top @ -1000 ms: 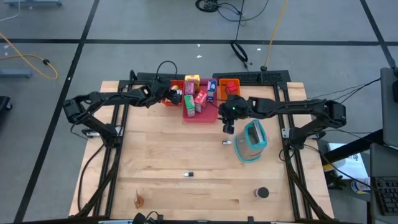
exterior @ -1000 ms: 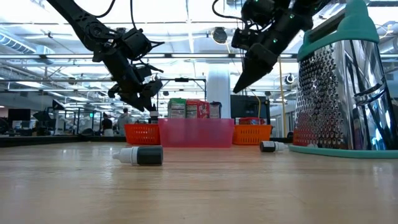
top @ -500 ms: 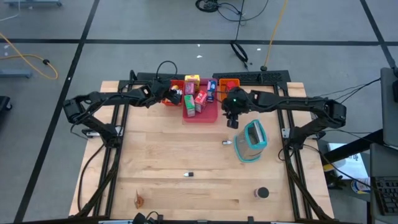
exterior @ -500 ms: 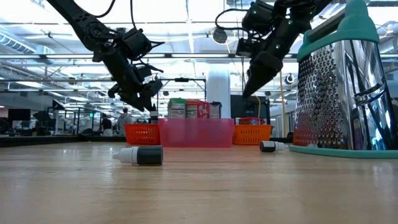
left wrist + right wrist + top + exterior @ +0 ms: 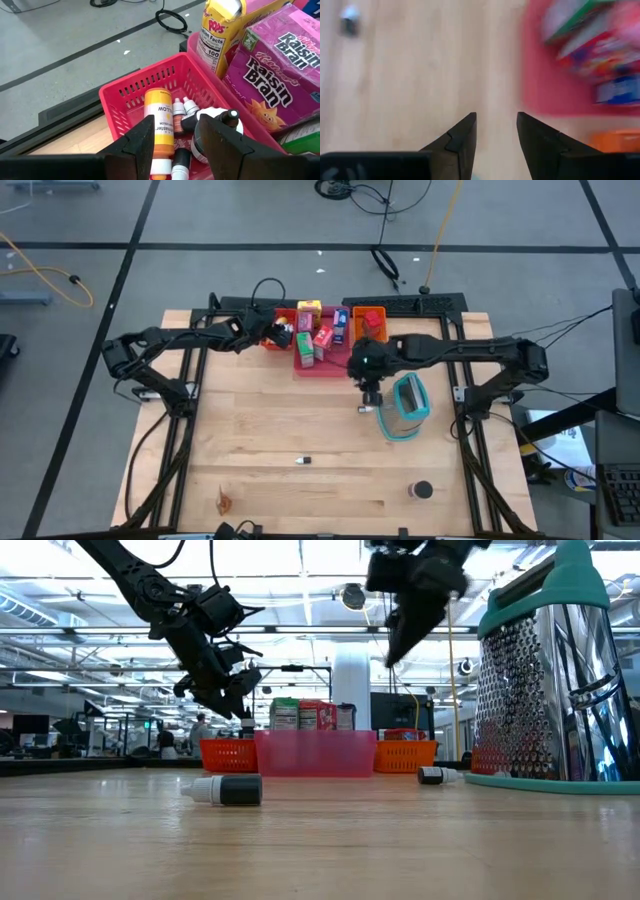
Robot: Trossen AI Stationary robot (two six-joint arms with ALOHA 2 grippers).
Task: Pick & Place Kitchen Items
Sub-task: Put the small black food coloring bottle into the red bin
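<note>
Right end effector hangs above the bare table between the pink tray and the grater. Fingers parted, nothing between them. Left end effector hovers over the red basket, fingers apart, empty.

Nearest loose item: small bottle lying on the table just beside the grater, almost under the right end effector.

Risks, as I judge them:
- The bottle lies on its side and would roll if only one finger touches it first.
- The grater is close, so a wide approach could clip its rim and shove it.
- The right wrist view is blurred, so alignment can't be checked from it.

Counts:
- Loose on the table: 2 small bottles, the second mid-table, and 1 dark can near the front edge.
- Red basket: 1 orange bottle plus several tiny ones, can't count them exactly.
- Pink tray: several food boxes, maybe five.
- Orange basket: 1, contents unclear.
</note>
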